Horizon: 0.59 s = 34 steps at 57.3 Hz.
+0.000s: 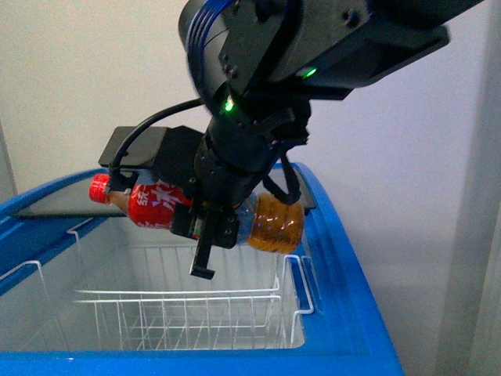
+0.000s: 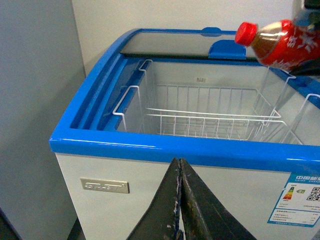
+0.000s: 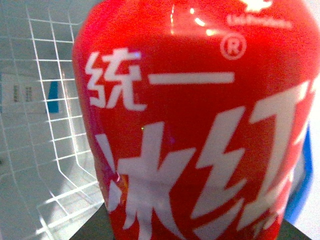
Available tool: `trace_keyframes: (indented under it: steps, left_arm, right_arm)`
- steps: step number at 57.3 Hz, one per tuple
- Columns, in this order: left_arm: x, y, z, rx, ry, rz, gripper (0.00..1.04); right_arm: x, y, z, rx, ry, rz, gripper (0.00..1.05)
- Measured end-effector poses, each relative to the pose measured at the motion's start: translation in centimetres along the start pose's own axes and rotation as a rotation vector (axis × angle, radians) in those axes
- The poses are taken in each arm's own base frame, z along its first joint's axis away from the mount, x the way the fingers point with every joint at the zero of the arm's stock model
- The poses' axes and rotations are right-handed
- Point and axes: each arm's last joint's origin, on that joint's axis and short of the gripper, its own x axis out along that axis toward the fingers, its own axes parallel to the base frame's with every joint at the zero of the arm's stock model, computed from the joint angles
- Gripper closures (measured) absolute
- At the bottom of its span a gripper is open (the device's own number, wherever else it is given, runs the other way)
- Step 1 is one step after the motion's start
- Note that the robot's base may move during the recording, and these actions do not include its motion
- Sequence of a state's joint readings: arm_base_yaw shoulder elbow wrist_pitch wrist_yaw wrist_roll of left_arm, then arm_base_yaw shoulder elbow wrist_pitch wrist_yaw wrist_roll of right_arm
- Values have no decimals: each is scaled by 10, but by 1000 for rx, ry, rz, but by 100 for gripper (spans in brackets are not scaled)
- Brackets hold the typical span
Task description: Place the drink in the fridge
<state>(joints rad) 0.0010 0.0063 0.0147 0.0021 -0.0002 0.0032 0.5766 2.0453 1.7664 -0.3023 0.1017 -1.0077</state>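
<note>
Black right arm bears blue cables, green lights.

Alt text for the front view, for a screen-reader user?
The right gripper holds the drink on its side, red cap pointing left in the picture, above the open fridge. Below it, a white wire basket sits inside the blue-rimmed fridge.

You see a plain white wall at the back. In the left wrist view, the blue-rimmed fridge stands before it.
</note>
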Motion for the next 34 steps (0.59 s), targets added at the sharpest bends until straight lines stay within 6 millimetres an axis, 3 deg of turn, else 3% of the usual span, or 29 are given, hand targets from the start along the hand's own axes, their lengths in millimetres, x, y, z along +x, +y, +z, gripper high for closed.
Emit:
trace_keyframes:
  steps: [11, 34]
  left_arm:
    - [0, 0, 0, 0, 1, 0, 102]
    - [0, 0, 0, 0, 1, 0, 102]
  right_arm:
    - [35, 21, -10, 32, 46, 42, 69]
    - [92, 43, -17, 12, 87, -4, 69]
